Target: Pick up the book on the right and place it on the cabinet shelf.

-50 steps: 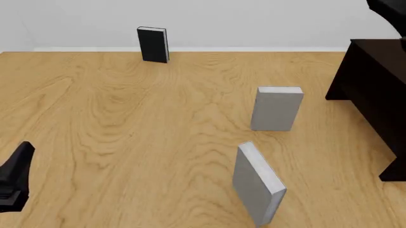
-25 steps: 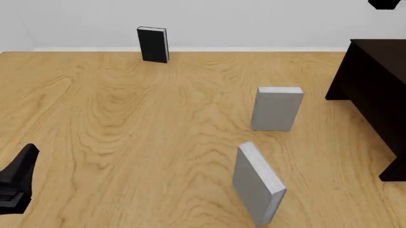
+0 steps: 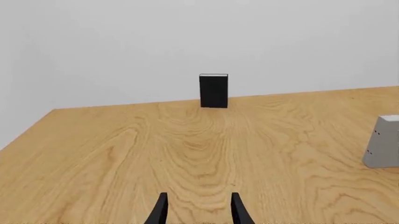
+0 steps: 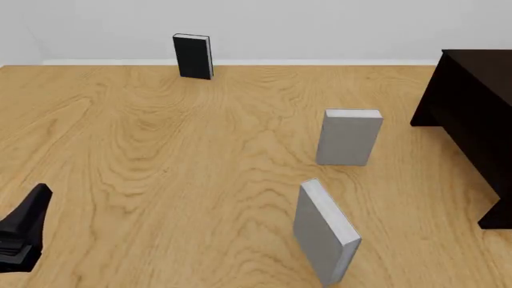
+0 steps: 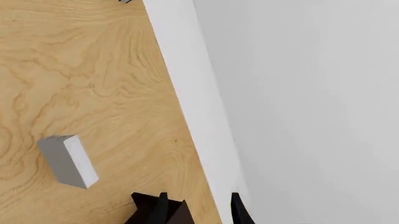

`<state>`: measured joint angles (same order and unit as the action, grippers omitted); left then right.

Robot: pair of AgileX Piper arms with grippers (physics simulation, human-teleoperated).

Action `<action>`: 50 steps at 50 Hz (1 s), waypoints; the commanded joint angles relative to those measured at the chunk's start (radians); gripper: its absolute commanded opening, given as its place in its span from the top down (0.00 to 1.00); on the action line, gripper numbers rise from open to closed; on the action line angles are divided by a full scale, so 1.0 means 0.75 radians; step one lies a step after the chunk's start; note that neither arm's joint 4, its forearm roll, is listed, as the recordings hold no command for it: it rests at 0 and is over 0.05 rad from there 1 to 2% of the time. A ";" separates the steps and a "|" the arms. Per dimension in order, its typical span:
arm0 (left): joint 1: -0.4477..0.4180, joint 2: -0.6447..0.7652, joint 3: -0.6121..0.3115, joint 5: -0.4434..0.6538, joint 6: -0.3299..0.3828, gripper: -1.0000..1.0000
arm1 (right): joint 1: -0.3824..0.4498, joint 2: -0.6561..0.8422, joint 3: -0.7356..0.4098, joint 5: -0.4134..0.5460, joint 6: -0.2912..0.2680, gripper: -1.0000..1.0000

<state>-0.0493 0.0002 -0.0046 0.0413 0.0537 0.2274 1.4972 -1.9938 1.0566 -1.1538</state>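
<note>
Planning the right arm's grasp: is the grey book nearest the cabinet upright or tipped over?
Upright. In the front view the grey book stands on its bottom edge on the table, top edge level, leaning on nothing.

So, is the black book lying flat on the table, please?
No, the black book stands upright near the far wall.

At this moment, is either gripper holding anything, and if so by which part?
Nothing is held. The left gripper and right gripper both show open fingers with nothing between them; the grey book stands untouched on the table.
</note>
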 commanded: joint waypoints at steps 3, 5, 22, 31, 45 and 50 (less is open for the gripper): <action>-0.009 0.000 0.003 0.008 0.000 0.00 | -0.033 0.259 -0.354 0.208 -0.020 0.00; -0.014 0.000 0.003 0.013 0.002 0.00 | -0.037 0.279 -0.339 0.216 -0.024 0.00; -0.014 0.000 0.002 0.018 0.013 0.00 | 0.014 0.292 -0.098 0.218 0.012 0.00; -0.027 0.000 0.003 0.023 0.008 0.00 | -0.016 0.272 0.034 0.218 -0.024 0.00; -0.048 0.000 0.005 0.041 0.016 0.00 | 0.007 0.293 0.097 0.218 0.007 0.00; -0.054 0.000 0.005 0.046 0.016 0.00 | 0.024 0.315 0.107 0.218 0.022 0.00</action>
<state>-0.0797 0.0003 -0.0015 0.0674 0.0638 0.2291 1.7153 -1.9457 1.2189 -1.1537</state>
